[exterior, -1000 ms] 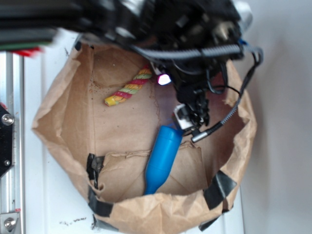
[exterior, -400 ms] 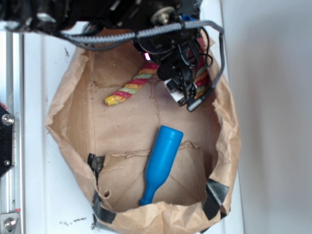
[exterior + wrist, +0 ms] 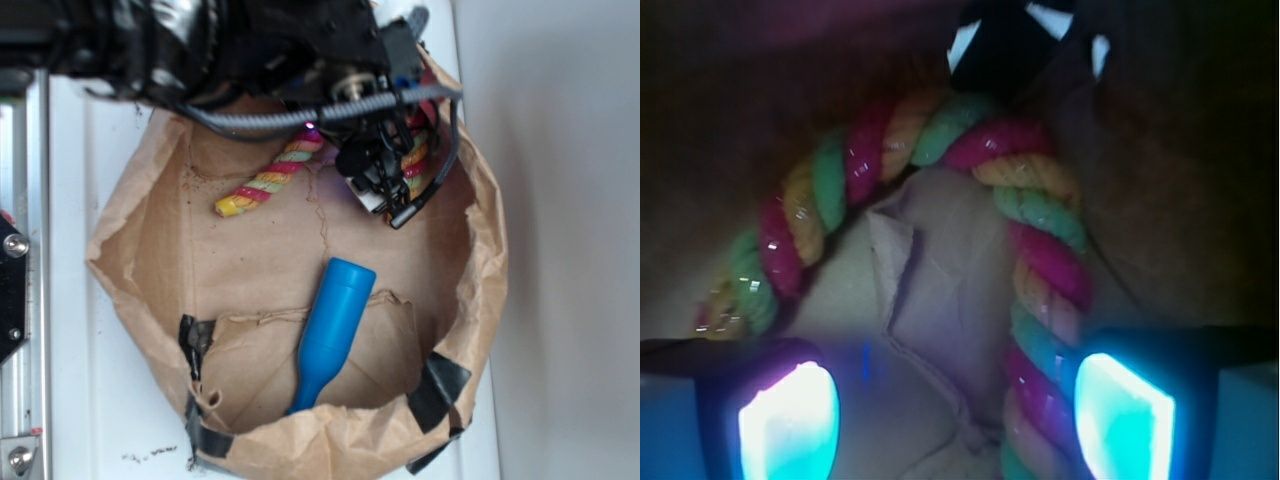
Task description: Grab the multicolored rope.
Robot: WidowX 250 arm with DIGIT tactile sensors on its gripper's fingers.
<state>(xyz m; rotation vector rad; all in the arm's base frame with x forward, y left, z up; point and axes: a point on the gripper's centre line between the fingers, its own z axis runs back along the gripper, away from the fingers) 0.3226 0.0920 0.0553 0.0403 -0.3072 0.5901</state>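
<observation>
Rope (image 3: pixel 268 183) lies inside the brown paper bag (image 3: pixel 480 260), which sits cut low and wide on the white worktop (image 3: pixel 110 420). From the outside camera we see one yellowish end at the bag's left-centre floor; from there the twisted red, yellow and green cord runs up and right beneath the black arm (image 3: pixel 200 45), and a second stretch shows along the bag's right wall, just beside the gripper (image 3: pixel 385 195).

In the wrist camera the rope (image 3: pixel 1030 250) forms an arch: it rises on the left, bends across the top and comes down on the right. Its right leg passes just inside the right glowing pad (image 3: pixel 1122 418); the left pad (image 3: pixel 788 425) stands apart from the cord, over bare crumpled paper. We note the jaws spread wide, with nothing clamped between them. Whether the right pad touches the cord we cannot tell.

A blue bottle (image 3: pixel 333 330) lies on the bag floor below the gripper, well apart from it, neck pointing toward the lower rim. Strips of black tape (image 3: pixel 440 385) patch the bag's lower edge.
</observation>
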